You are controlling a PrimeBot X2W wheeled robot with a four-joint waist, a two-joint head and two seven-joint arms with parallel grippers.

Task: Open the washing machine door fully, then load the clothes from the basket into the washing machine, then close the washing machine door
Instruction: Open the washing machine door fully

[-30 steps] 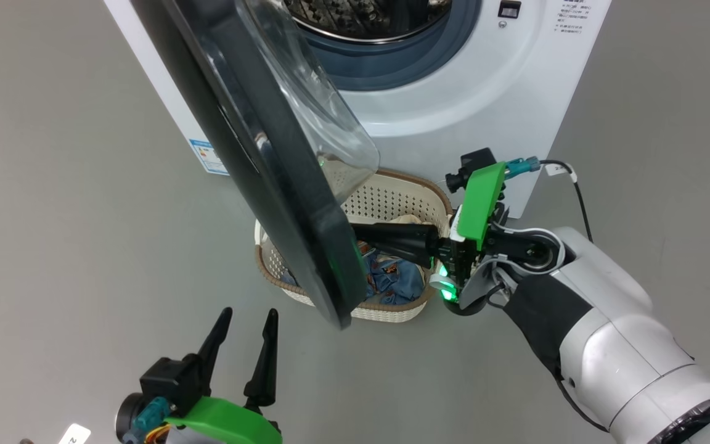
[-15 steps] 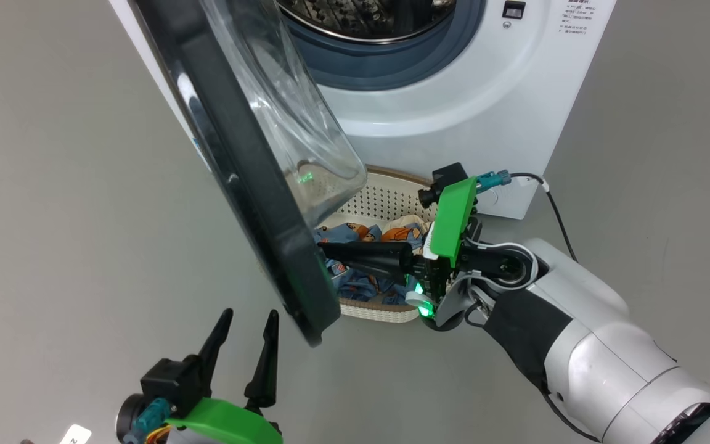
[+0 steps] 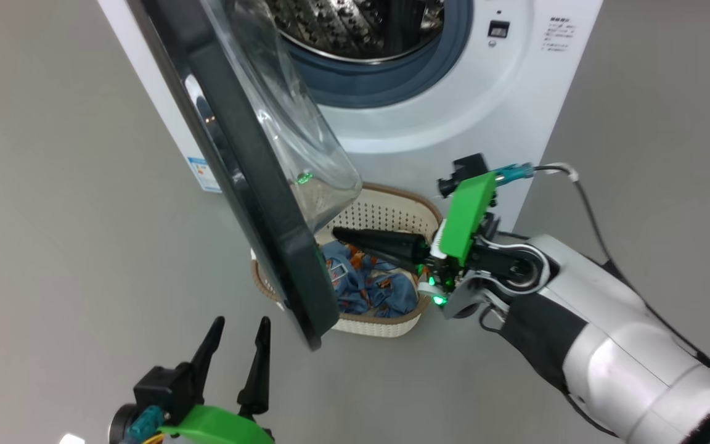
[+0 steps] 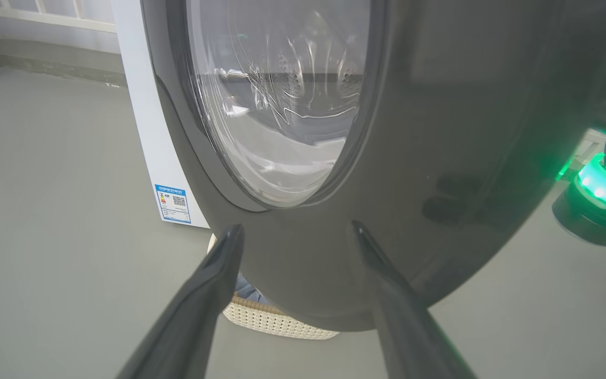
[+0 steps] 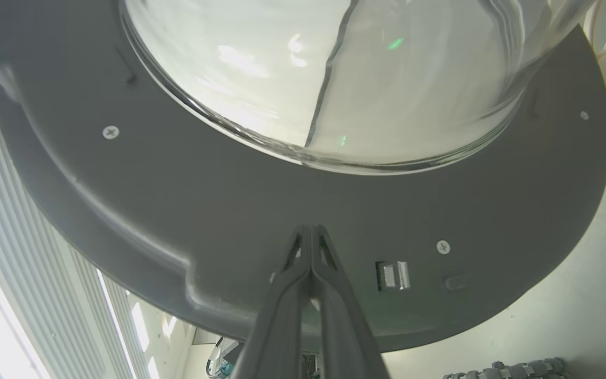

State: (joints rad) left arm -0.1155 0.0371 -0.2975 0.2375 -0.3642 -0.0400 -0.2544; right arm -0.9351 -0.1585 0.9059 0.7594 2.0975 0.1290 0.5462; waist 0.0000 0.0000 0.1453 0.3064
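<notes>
From the head view the large round washing machine door (image 3: 250, 203), with its glossy black rim and clear bulging glass window, stands part-open and edge-on, swung out from the left side of the big white front-loading washing machine (image 3: 453, 123), whose steel drum (image 3: 355, 31) is exposed. On the grey floor (image 3: 53, 216) just before the machine sits the small cream perforated plastic basket (image 3: 386, 209) with its brown rim, partly under the door's lower edge and holding crumpled blue patterned clothes (image 3: 367, 290). The right jaws are pressed shut, holding nothing, and reach across above the basket to the door's inner side. The right wrist view adds that grey inner face, with a small metal latch (image 5: 393, 275) just beside the closed tips; contact cannot be told. The left jaws stand wide open and empty, low and apart from the door. The left wrist view gives the glossy outer face between the spread fingers (image 4: 198, 295) and a blue label sticker (image 4: 172, 202) on the machine's corner.
</notes>
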